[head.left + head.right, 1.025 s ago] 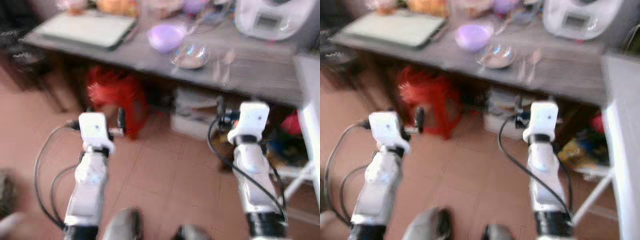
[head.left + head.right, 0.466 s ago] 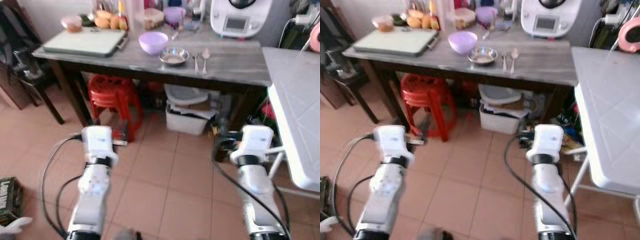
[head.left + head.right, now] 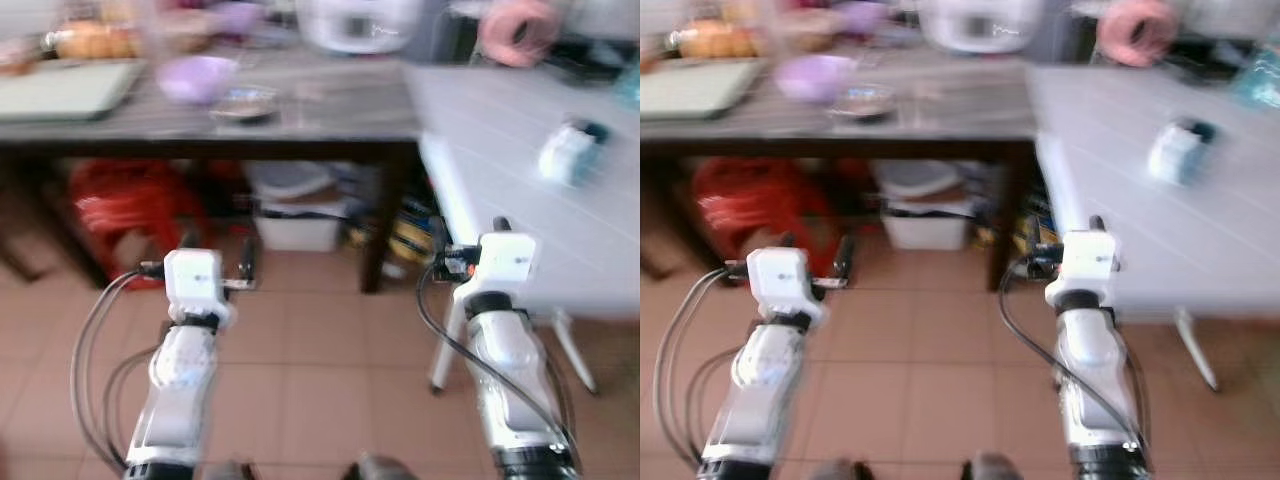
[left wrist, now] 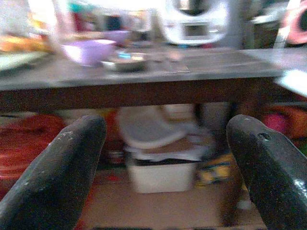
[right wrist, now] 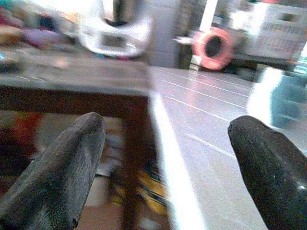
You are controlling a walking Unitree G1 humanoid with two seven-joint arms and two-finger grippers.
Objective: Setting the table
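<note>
Nearest the camera, both silver arms reach forward over the tiled floor [image 3: 320, 350]: the left gripper [image 4: 158, 158] at about 9 o'clock of the head view and the right gripper [image 5: 168, 163] at about 3 o'clock, each with its black fingers spread wide and nothing between them, as the wrist views show. Beyond the left gripper, at about 10 o'clock, stand a red stool [image 3: 120, 205] and a white bin [image 3: 295, 215] under a dark wooden table [image 3: 200, 125]. On that table, at 11 to 12 o'clock, lie the task's things: a purple bowl [image 3: 198, 77], a small metal dish [image 3: 243, 101] just beside it, and what seems to be cutlery [image 3: 305, 92] next to the dish, though blur makes this uncertain; its long axis probably runs away from the robot. A white appliance [image 3: 358, 22] stands at the far edge. The white table [image 3: 520, 150] spreads from 1 to 3 o'clock, its near edge close ahead of the right gripper, bearing a small white and blue object [image 3: 568, 152]; a pink ring-shaped item [image 3: 518, 25] lies beyond. The governing relation: the tableware lies ahead and up from the left gripper, which is judged the nearer arm, while the white table, the likely surface to be set, lies on the right arm's side.
</note>
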